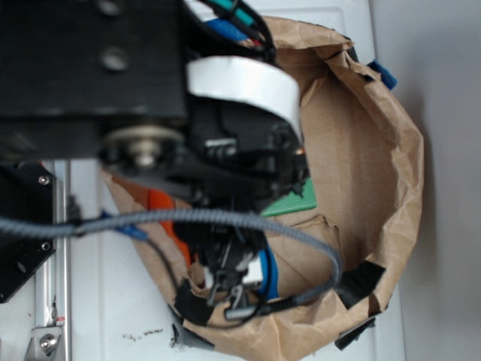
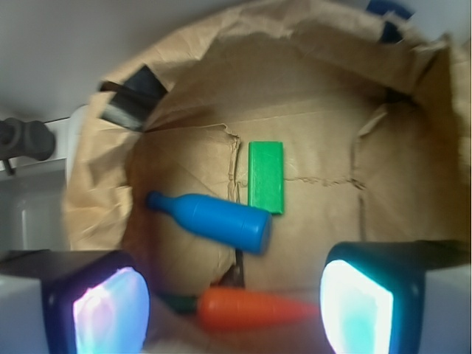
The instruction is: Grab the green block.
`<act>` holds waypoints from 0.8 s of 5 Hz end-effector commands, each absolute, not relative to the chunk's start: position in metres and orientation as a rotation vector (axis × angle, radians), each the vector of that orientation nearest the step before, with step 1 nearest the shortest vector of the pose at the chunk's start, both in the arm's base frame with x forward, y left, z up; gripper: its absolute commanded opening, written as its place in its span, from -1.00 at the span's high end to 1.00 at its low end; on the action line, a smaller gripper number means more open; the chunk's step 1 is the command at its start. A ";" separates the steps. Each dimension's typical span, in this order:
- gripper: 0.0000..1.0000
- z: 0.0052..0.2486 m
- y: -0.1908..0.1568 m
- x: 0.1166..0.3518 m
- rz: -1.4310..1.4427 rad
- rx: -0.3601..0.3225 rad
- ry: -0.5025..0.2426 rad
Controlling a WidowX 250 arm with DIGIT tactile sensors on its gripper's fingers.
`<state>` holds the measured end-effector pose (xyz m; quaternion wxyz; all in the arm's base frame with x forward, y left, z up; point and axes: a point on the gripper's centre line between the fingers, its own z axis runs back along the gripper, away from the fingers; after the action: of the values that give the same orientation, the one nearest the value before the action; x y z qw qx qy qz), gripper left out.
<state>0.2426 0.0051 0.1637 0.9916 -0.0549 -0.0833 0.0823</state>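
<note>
The green block lies flat on the floor of a brown paper bag, its long side running away from me. In the exterior view only a corner of the green block shows under the arm. My gripper hangs above the bag, open and empty, with its two lit pads wide apart at the bottom of the wrist view. The block is beyond the pads, above centre. A blue bottle-shaped toy lies just left of the block, nearly touching it. An orange carrot-shaped toy lies between the pads.
The crumpled paper bag walls ring the toys on all sides, with black tape patches on the rim. The arm and its grey cable cover the bag's left half in the exterior view. A metal rail stands at left.
</note>
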 end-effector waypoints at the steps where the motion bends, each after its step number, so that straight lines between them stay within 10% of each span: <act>1: -1.00 0.119 0.031 0.266 0.278 -0.078 -0.149; 4: -1.00 0.041 0.049 0.278 0.339 -0.071 -0.093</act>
<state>0.2747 0.0400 0.0358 0.9858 -0.0377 -0.0315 0.1608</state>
